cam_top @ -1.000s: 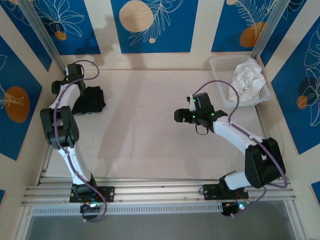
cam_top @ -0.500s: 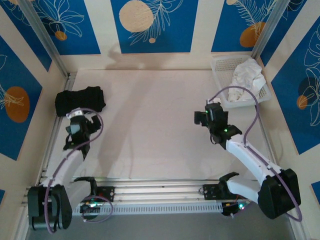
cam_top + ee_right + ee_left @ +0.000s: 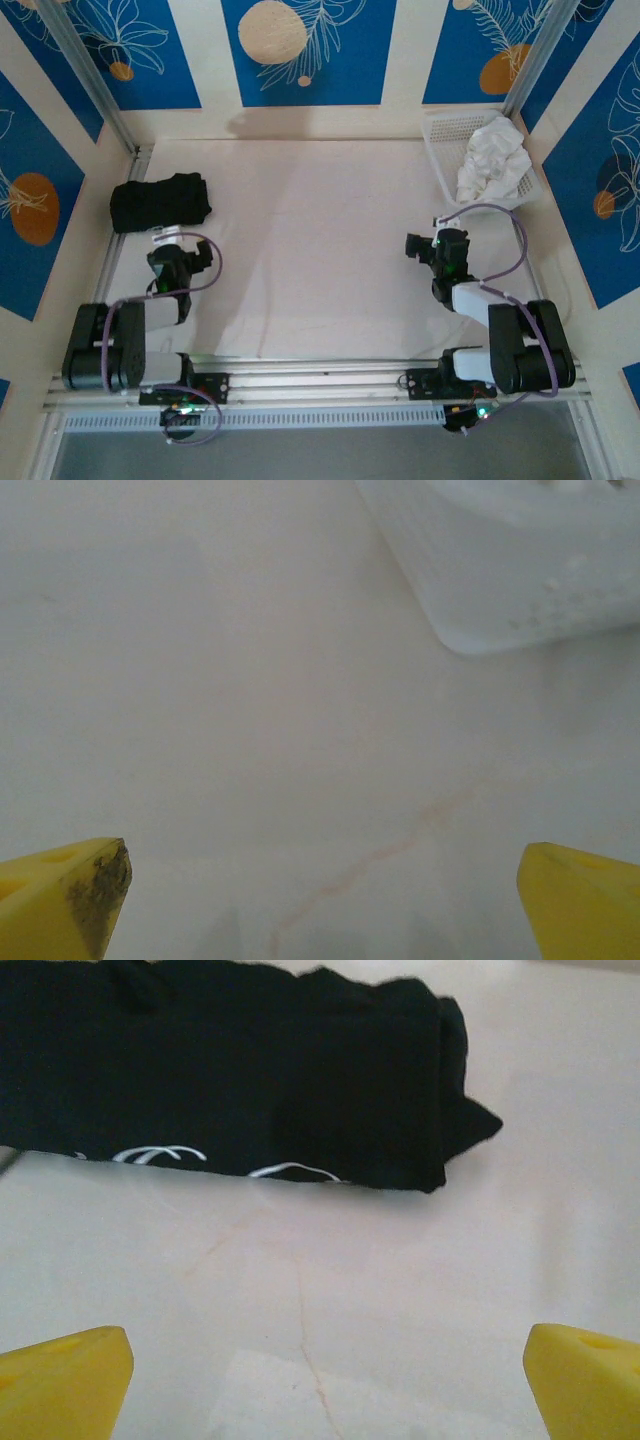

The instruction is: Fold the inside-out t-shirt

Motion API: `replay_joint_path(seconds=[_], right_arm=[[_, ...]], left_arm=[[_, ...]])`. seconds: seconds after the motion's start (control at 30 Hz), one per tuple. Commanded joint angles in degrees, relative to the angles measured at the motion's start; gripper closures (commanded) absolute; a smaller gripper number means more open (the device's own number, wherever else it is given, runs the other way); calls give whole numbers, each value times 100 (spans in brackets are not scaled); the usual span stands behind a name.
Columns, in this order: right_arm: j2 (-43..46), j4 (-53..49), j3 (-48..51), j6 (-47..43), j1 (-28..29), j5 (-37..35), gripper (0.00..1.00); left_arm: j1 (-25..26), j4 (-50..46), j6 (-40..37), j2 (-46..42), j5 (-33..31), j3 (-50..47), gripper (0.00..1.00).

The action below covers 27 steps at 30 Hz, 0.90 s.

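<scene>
The black t-shirt [image 3: 160, 202] lies folded into a compact bundle at the table's left side, near the left wall; in the left wrist view the t-shirt [image 3: 230, 1070] stretches across the top, with thin white lines along its near edge. My left gripper [image 3: 178, 258] is drawn back near its base, a short way in front of the bundle, open and holding nothing; its yellow fingertips [image 3: 65, 1385] stand wide apart over bare table. My right gripper [image 3: 428, 246] is also pulled back on the right side, open, with the yellow fingertips [image 3: 65, 895] spread and nothing between them.
A white mesh basket [image 3: 437, 130] with a crumpled white garment [image 3: 492, 158] stands at the back right corner; the basket's corner [image 3: 500, 580] shows ahead of my right gripper. Metal frame posts and patterned walls enclose the table. A rail runs along the near edge.
Both arms have drawn back toward their bases and folded up. The left arm left the black bundle at the left side. The right gripper finished opening.
</scene>
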<state>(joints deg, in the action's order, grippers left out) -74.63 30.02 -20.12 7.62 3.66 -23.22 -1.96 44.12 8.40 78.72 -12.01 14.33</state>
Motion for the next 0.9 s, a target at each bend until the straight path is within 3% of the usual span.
replay_joint_path(seconds=[0.0, 0.23, 0.4, 0.47, 0.53, 0.6, 0.67, 0.73, 0.87], right_arm=[[-249, 1400, 0, 83, -245, 726, 1], [-1276, 2411, 13, 121, -385, 1175, 1], [-1261, 1878, -237, -21, -292, 1163, 1], [-1247, 1834, -241, -15, -286, 1158, 1], [-1254, 1835, -254, -23, -278, 1153, 1], [-1257, 1843, -255, -28, -278, 1152, 1], [-1256, 1850, -245, -39, -269, 1138, 1], [-1264, 1846, -255, -42, -262, 1129, 1], [-1264, 1848, -255, -58, -247, 1111, 1]], left_arm=[[40, 695, -217, 254, 340, 355, 0], [121, 710, -287, 272, 277, 393, 0], [248, 758, -455, 353, 245, 422, 0], [397, 1174, -677, 579, 377, 314, 0], [500, 2464, -813, 1262, 223, 95, 0], [508, 1261, -670, 828, 108, 309, 0], [557, 1647, -816, 1103, 89, 375, 0], [582, 1119, -808, 983, 76, 533, 0], [599, 1292, -841, 1046, 68, 511, 0]])
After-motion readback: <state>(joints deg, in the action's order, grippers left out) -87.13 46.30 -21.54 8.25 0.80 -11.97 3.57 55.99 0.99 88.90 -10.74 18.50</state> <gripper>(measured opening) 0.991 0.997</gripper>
